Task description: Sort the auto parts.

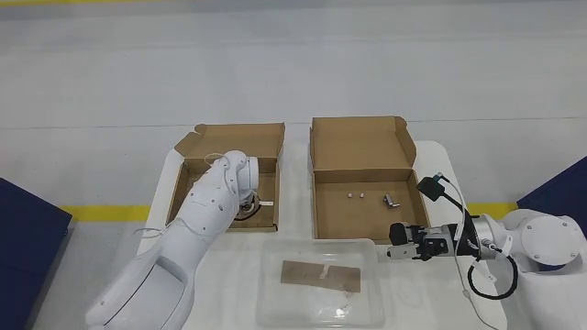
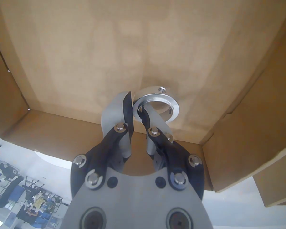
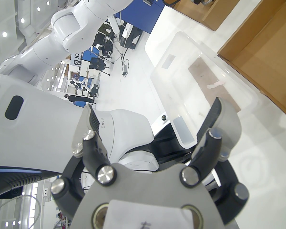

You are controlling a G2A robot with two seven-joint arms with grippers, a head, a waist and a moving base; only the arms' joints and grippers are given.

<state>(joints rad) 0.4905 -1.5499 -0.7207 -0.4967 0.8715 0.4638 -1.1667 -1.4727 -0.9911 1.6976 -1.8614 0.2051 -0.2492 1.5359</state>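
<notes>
– white table [image 1: 234,275], then. what sits on it?
– two open cardboard boxes, a left box [image 1: 243,137] and a right box [image 1: 358,147], with a clear bin [image 1: 293,307] on the robot's side of them.
– and the claws?
– left claw [image 2: 135,110] is down in the left box, pinching the wall of a metal ring [image 2: 175,107]. right claw [image 3: 152,106] hangs spread wide, holding nothing, beside the bin.
– anything smaller?
– a few small metal pieces [image 1: 392,200] lie in the right box.

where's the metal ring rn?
Left wrist view: in the left cardboard box, near its robot-side wall, the metal ring is pinched at the rim by the left gripper.
</notes>
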